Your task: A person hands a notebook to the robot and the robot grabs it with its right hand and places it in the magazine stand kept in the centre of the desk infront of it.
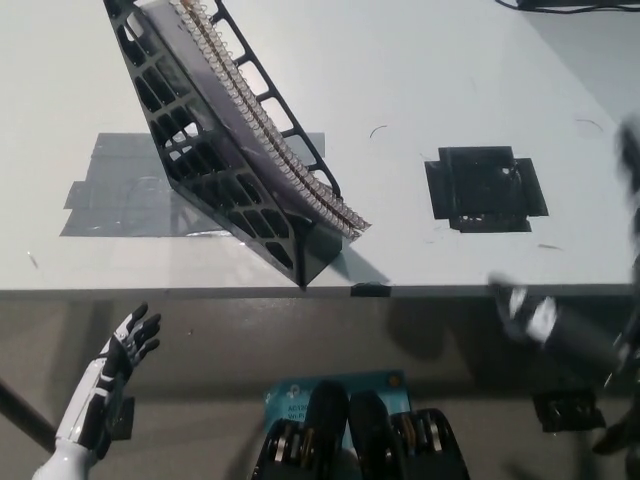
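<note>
White desk (pixel 450 80) with the spiral notebook (pixel 270 150) already in the magazine stand (pixel 200 170) — placing looks finished; blurred right hand (pixel 560 325) unreadable, left hand (pixel 115 365) splayed, empty.

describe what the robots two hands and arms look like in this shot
The left hand at the lower left is white with black fingers and dark segments along the back, on a slim white forearm. The right hand at the lower right is motion-blurred: mostly black with a pale patch near its tip, and its black arm runs off the right edge. No cables or markings can be made out on either.
</note>
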Available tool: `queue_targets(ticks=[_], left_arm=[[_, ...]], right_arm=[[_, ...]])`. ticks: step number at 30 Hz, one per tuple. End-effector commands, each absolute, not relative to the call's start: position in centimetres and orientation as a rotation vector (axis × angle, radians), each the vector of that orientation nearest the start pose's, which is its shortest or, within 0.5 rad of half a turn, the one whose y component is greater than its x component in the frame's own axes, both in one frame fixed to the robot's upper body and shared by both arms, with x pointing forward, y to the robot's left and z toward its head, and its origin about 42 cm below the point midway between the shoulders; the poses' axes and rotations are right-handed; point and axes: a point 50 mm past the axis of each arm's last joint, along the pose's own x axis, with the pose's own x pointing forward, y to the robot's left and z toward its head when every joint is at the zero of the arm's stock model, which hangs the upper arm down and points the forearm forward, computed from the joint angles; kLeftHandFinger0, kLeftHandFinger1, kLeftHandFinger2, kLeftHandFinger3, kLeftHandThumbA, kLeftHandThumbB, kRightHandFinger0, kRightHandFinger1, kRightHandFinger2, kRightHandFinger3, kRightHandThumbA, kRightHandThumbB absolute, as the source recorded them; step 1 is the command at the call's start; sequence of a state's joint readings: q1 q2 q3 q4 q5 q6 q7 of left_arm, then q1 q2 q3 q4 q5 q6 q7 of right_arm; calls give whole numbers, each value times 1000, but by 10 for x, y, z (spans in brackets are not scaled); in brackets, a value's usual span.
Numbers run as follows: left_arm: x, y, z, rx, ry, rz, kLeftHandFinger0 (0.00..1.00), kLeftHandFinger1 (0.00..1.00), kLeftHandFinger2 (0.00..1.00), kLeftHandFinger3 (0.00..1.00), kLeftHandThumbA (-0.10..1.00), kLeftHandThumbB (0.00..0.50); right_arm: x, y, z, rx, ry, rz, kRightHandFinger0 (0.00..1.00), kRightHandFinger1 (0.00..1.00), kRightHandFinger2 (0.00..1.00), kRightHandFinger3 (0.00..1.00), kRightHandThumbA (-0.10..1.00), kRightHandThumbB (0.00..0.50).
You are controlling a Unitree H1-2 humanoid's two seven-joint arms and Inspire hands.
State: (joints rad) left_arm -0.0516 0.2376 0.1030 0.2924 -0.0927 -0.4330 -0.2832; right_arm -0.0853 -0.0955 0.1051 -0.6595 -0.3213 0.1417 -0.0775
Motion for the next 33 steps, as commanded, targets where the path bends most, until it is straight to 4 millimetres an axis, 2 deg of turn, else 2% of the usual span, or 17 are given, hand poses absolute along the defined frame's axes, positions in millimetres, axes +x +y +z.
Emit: queue_targets(ticks=[1,2,3,6,7,9,11,14,21,33], left_arm=[[278,318,69,199,-190,-160,1000,1000,1000,1000,1000,500],[276,318,67,198,-183,-159,1000,1000,1000,1000,1000,500],[274,318,64,198,-173,-158,1000,1000,1000,1000,1000,500],[268,317,58,190,-153,-162,1000,1000,1000,1000,1000,500],[265,316,55,184,-143,-162,1000,1000,1000,1000,1000,500],[262,314,52,182,-134,-162,1000,1000,1000,1000,1000,500],[261,313,52,184,-133,-160,1000,1000,1000,1000,1000,500],[258,312,50,181,-126,-168,1000,1000,1000,1000,1000,500],[243,309,41,166,-95,-180,1000,1000,1000,1000,1000,500],[242,311,40,179,-86,-174,1000,1000,1000,1000,1000,500]], right_arm=[[236,-211,209,-266,-497,21,1000,1000,1000,1000,1000,340],[235,-211,198,-260,-464,24,1000,1000,1000,1000,1000,339],[236,-212,177,-241,-393,38,1000,1000,1000,1000,1000,331],[233,-213,150,-240,-316,51,1000,1000,1000,1000,1000,307],[232,-215,133,-228,-269,61,1000,1000,1000,1000,1000,303],[231,-217,116,-206,-204,74,1000,1000,1000,1000,1000,319],[232,-217,110,-197,-184,82,1000,1000,1000,1000,1000,313],[230,-216,99,-153,-159,100,1000,1000,1000,1000,1000,271],[220,-215,84,-122,-83,117,1000,1000,1000,1000,1000,311],[223,-214,78,-113,-56,150,1000,1000,1000,1000,997,294]])
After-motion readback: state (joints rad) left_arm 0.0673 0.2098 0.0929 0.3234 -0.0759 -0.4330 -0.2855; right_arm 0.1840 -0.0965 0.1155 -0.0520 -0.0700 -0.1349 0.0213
